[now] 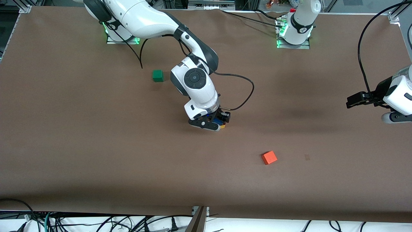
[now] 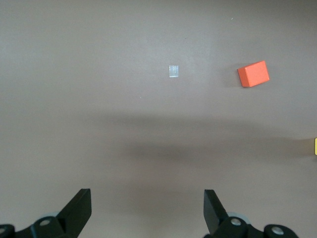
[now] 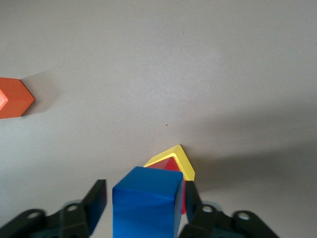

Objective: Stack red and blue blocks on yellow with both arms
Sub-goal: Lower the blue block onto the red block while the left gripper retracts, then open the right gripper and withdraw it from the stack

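Observation:
The blue block [image 3: 146, 203] sits on the red block [image 3: 172, 164], which sits on the yellow block [image 3: 184, 162], near the middle of the table. In the front view only slivers of blue [image 1: 219, 121] and yellow [image 1: 222, 126] show under the right hand. My right gripper [image 1: 218, 123] is down around the blue block [image 3: 144, 198]. Its jaws stand on either side of the block, and a thin gap shows at one finger [image 3: 97, 199]. My left gripper [image 1: 351, 102] waits open and empty over bare table at the left arm's end [image 2: 147, 206].
An orange cube [image 1: 269, 158] lies nearer the front camera than the stack, toward the left arm's end; it also shows in both wrist views [image 2: 253, 74] [image 3: 12, 101]. A green cube [image 1: 157, 75] lies near the right arm's base. A small tape patch [image 1: 307, 157] lies beside the orange cube.

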{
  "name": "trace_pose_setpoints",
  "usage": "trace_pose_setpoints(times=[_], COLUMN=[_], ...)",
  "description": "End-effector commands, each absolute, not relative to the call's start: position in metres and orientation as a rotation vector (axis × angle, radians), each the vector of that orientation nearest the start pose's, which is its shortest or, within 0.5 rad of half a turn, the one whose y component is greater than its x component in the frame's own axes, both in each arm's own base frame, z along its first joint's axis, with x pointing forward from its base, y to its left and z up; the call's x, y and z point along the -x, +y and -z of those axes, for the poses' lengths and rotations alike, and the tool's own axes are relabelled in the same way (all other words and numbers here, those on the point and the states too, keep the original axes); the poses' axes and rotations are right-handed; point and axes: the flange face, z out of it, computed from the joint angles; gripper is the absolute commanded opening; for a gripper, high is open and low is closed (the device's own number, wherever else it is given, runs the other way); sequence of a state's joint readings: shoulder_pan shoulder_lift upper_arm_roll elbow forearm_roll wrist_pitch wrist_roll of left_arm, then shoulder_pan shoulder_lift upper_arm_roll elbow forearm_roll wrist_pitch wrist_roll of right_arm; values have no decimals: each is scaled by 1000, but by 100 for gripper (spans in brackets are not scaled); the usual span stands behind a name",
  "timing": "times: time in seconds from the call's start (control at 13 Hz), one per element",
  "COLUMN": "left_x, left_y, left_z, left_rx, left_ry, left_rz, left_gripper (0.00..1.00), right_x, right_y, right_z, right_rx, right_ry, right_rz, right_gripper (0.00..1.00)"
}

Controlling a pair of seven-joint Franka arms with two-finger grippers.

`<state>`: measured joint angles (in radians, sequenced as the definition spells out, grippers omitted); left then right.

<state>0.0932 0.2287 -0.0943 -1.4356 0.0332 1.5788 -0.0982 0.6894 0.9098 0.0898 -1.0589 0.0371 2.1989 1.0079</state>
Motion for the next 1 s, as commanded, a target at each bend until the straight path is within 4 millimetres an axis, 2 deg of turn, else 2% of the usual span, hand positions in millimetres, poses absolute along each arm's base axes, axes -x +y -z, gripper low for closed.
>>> trace_pose_setpoints(times=[0.0, 0.15, 0.38, 0.54, 0.69, 0.85, 0.92], left_x=[-618, -618, -619, -619, -619, -619, -619], left_y=[13, 17, 14, 14, 15, 13, 12], left_z=[-563, -563, -564, -564, -565, -565, -565], left_rx=[3134, 3134, 3134, 3134, 3134, 3134, 3134], left_ry=[-136, -145, -138, -138, -141, -141, -141], left_rz=[-109, -109, -107, -107, -104, -104, -104], left_gripper=[100, 100, 100, 100, 100, 100, 100], right_x=[-585, -590, -620, -640, -658, -660, -654], right_y=[540, 528, 477, 424, 356, 293, 266], right_z=[-321, -332, -388, -438, -468, -493, -506], right_rx=[2863, 2893, 2883, 2878, 2878, 2925, 2945], right_ry=[434, 448, 511, 497, 432, 248, 219], right_rz=[117, 93, 89, 76, -51, -145, -167], right_gripper=[99, 99, 100, 100, 100, 100, 100])
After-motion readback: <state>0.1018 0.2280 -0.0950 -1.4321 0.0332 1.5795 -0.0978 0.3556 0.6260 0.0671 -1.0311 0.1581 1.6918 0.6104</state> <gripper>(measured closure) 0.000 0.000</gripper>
